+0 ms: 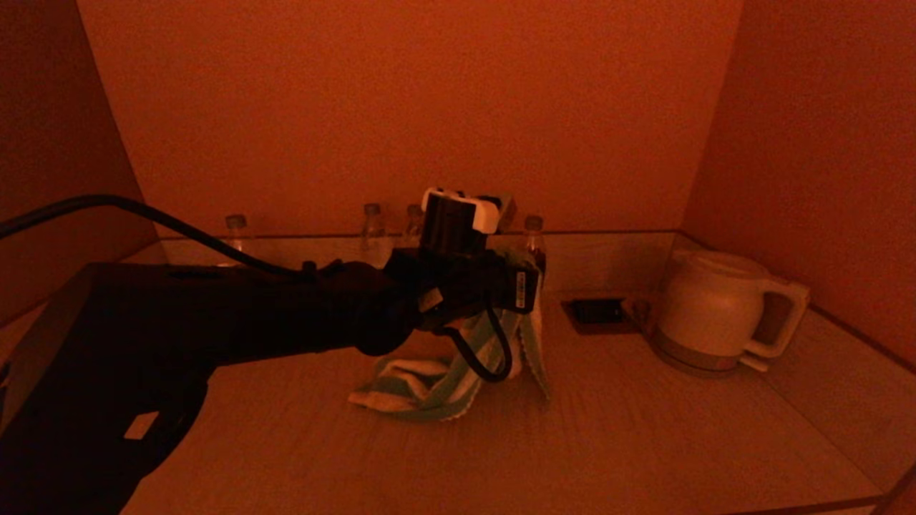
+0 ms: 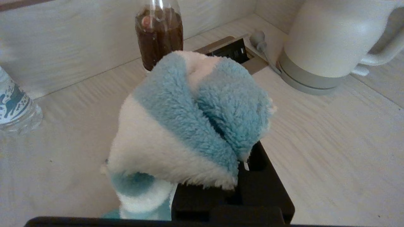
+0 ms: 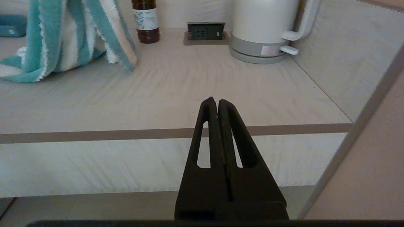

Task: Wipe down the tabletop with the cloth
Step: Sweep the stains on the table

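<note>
The blue-and-white striped fluffy cloth (image 1: 429,386) hangs from my left gripper (image 1: 519,300) over the middle of the pale wood tabletop (image 1: 644,443). Its lower folds rest on the table. In the left wrist view the cloth (image 2: 176,126) bunches over the gripper (image 2: 244,160), which is shut on it, and hides the fingertips. The cloth also shows in the right wrist view (image 3: 63,41). My right gripper (image 3: 214,101) is shut and empty, parked low in front of the table's front edge, out of the head view.
A white kettle (image 1: 715,311) stands at the back right, next to a recessed socket (image 1: 597,312). A dark bottle (image 1: 533,239) and clear water bottles (image 1: 372,229) line the back wall. Walls enclose the table on the left, the back and the right.
</note>
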